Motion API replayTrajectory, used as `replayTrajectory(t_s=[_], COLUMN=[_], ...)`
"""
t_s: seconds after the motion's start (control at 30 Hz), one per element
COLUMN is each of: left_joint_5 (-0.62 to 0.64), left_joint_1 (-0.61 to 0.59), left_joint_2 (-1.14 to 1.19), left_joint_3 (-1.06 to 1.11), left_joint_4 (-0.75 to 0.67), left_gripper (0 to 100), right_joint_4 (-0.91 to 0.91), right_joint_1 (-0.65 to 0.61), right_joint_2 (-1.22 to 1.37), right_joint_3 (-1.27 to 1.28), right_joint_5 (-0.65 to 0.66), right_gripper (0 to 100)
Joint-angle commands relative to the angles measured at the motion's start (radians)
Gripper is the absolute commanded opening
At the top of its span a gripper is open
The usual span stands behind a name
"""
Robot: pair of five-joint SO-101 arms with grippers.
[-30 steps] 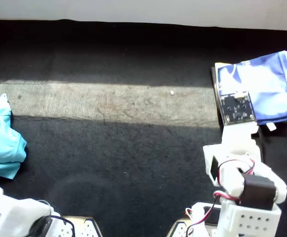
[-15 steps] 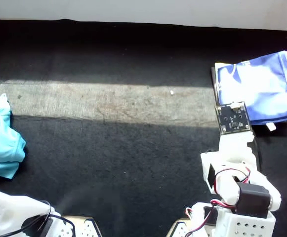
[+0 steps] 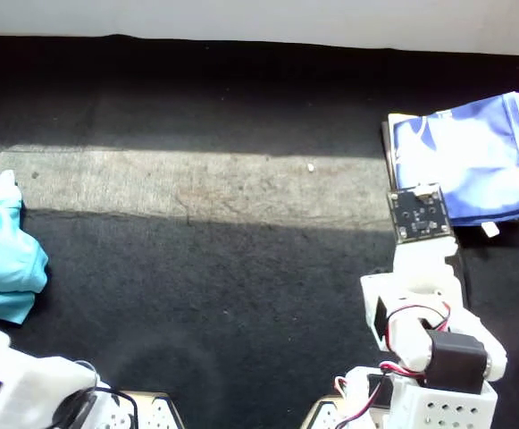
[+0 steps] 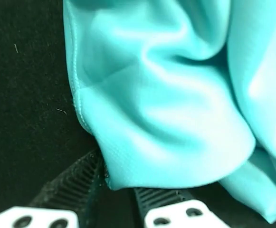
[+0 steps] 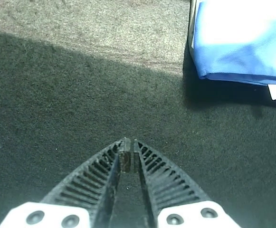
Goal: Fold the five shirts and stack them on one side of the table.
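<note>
Fetching teal shirt (image 4: 166, 104): L gripper (image 4: 116, 184) at its edge, grip unclear. R gripper (image 5: 127, 154) clenched, empty. Next: drag shirt to centre, flatten.

Smooth sheeny turquoise cloth shirt (image 4: 166, 95), rough matt dark table cover (image 3: 241, 295)

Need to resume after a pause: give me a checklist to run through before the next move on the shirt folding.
1. Crumpled teal fabric shirt at the left gripper: ok, its edge lies over the gripper.
2. Firm hold on that shirt: cannot tell, cloth hides the contact.
3. Right gripper shut and empty: ok.
4. Folded blue fabric shirt on the right side of the dark carpeted table, apart from the right gripper: ok.
5. Teal shirt flattened for folding: not ok, bunched.
</note>
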Motion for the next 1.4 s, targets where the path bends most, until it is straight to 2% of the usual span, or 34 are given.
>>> replayTrajectory(t_s=[0.0, 0.17, 0.4, 0.47, 0.57, 0.7, 0.83, 0.93, 1.03, 1.13, 1.27, 1.37], left_joint_5=[0.0, 0.097, 0.114, 0.112, 0.112, 0.11, 0.103, -0.032, -0.207, -0.348, -0.457, -0.499], left_joint_1=[0.091, 0.332, 0.771, 0.845, 0.863, 0.797, 0.647, 0.489, 0.328, 0.174, 0.027, -0.024], left_joint_2=[-0.222, -0.533, -0.839, -0.869, -0.874, -0.874, -0.874, -0.874, -0.874, -0.874, -0.872, -0.872], left_joint_3=[-0.042, -0.042, -0.042, -0.042, -0.039, 0.015, 0.131, 0.269, 0.461, 0.651, 0.871, 0.977], left_joint_4=[0.149, 0.287, 0.284, 0.259, 0.244, 0.244, 0.203, 0.117, -0.031, -0.239, -0.525, -0.664], left_gripper=[1, 1, 1, 1, 1, 1, 1, 1, 1, 1, 1, 1], right_joint_4=[-0.044, -0.124, -0.309, -0.334, -0.332, -0.323, -0.329, -0.329, -0.331, -0.331, -0.331, -0.331], right_joint_1=[-0.039, -0.048, -0.048, -0.048, -0.048, -0.044, -0.044, -0.044, -0.047, -0.047, -0.047, -0.047], right_joint_2=[0.002, 0.002, 0.002, 0.002, 0.002, 0.001, 0.001, 0.001, 0.001, 0.001, 0.001, 0.001], right_joint_3=[0.045, 0.151, 0.326, 0.358, 0.378, 0.378, 0.377, 0.375, 0.375, 0.374, 0.369, 0.374], right_joint_5=[-0.011, -0.012, -0.006, -0.008, -0.011, -0.009, -0.008, -0.008, -0.008, -0.008, -0.008, -0.008], right_gripper=[3.1, 3.1, 3.1, 3.1, 3.1, 3.1, 3.1, 3.1, 3.1, 3.1, 3.1, 3.1])
